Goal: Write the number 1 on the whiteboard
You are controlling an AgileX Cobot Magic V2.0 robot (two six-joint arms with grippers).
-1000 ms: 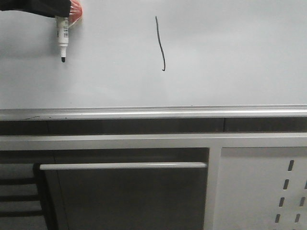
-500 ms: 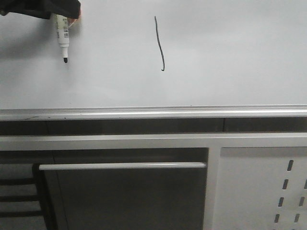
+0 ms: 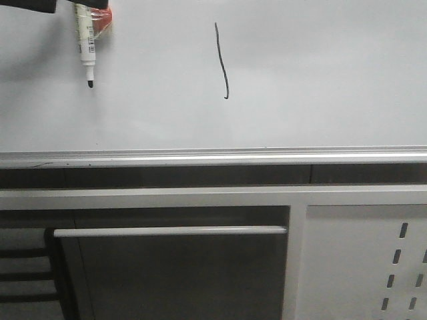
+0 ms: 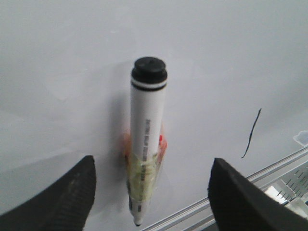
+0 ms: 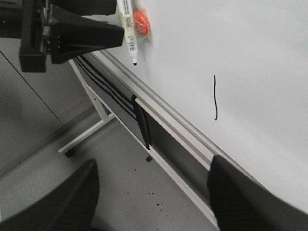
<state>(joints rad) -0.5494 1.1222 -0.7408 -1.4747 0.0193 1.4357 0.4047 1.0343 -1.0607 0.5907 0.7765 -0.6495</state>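
Observation:
The number 1 (image 3: pixel 222 60) is a thin black wavy stroke on the whiteboard (image 3: pixel 320 80), above its silver rail (image 3: pixel 213 157). It also shows in the left wrist view (image 4: pixel 250 134) and the right wrist view (image 5: pixel 215 98). A white marker pen (image 3: pixel 85 43) hangs tip down at the board's upper left, taped to a red holder (image 3: pixel 103 20). My left gripper (image 4: pixel 153 163) is open, its jaws wide on either side of the marker (image 4: pixel 147 134) and not touching it. Only its edge shows in the front view (image 3: pixel 40 5). My right gripper (image 5: pixel 151 192) is open and empty, off the board.
Below the rail are a dark recess with a pale bar (image 3: pixel 170 231) and a white panel with slotted holes (image 3: pixel 373 267). The right wrist view shows the board's stand leg (image 5: pixel 82 137) on a grey floor, and the left gripper (image 5: pixel 72 33) by the marker.
My left gripper has drawn up and away from the marker, almost out of the front view. The marker stays on the board, with more of it and the red holder showing.

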